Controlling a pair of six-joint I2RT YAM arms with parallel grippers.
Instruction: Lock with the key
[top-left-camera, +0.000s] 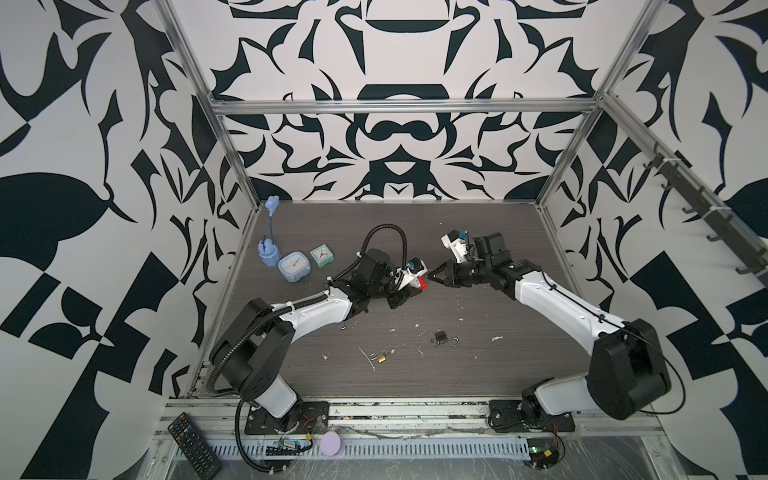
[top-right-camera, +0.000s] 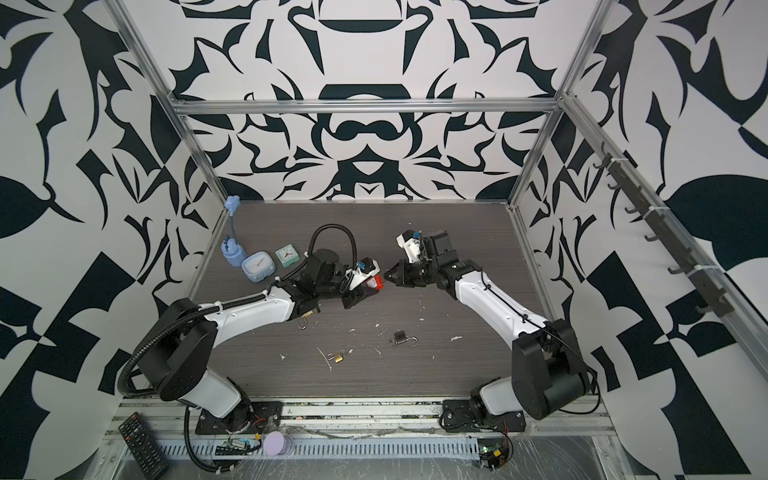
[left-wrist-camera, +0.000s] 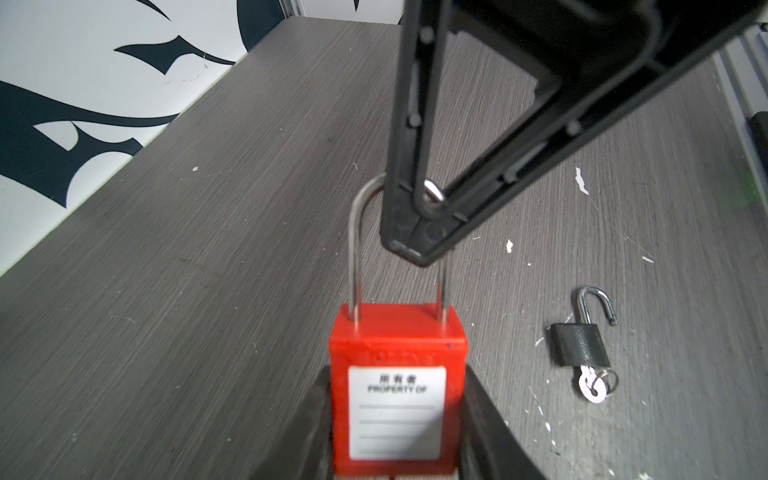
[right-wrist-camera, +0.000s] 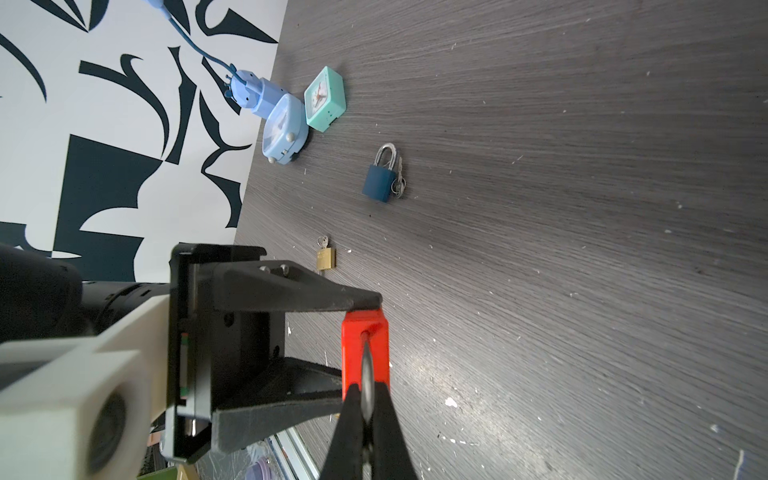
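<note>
In both top views you have the red padlock (top-left-camera: 420, 283) held clear above the middle of the bench (top-left-camera: 478, 374), with the two arms meeting nose to nose.

The left wrist view shows the left end effector (left-wrist-camera: 398, 453) clamped on the padlock's body. The right end effector (left-wrist-camera: 409, 232) is pressed together on the crown of the shackle (left-wrist-camera: 355, 249), and both legs enter the body. I judge you are seating the shackle, so next open the right gripper and let go of it. No key for it shows.

The right wrist view gives the same pinch edge-on. The black padlock (left-wrist-camera: 579, 345) and the brass padlock (right-wrist-camera: 325, 257) lie on the bench, well apart from the arms, and the bench edges are distant.
</note>
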